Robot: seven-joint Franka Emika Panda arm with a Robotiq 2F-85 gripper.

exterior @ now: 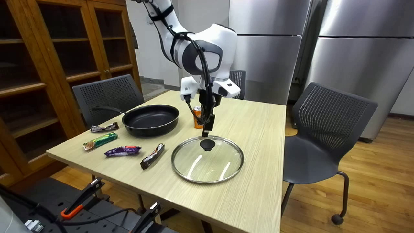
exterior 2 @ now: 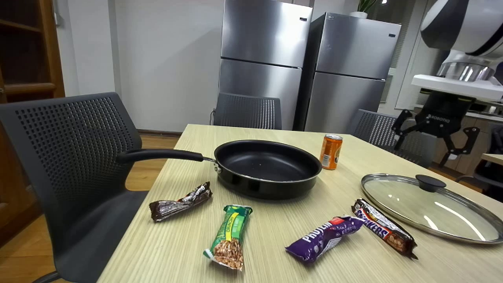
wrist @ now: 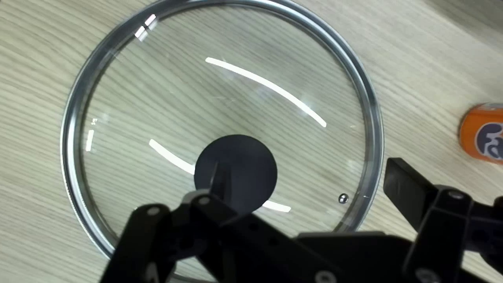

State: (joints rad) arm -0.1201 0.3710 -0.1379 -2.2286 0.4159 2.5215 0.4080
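My gripper [wrist: 310,181] hangs over a round glass lid [exterior: 207,168], its jaws wide apart and nothing between them. In the wrist view the left finger overlaps the lid's black knob [wrist: 245,153], while the right finger [wrist: 408,188] shows just outside the metal rim. An exterior view has the gripper [exterior 2: 421,152] above the knob [exterior 2: 430,182] with a gap below the fingertips. The lid lies flat on the table, knob up. Beyond it stands an orange can [exterior 2: 331,152], partly behind the gripper in an exterior view and cut off at the wrist view's right edge.
A black frying pan [exterior 2: 267,188] sits near the can, its handle reaching past the table edge. Before it lie a brown-wrapped bar [exterior 2: 182,202], a green bar [exterior 2: 230,236], a purple bar [exterior 2: 326,237] and a Snickers bar [exterior 2: 385,226] close to the lid. Chairs surround the table.
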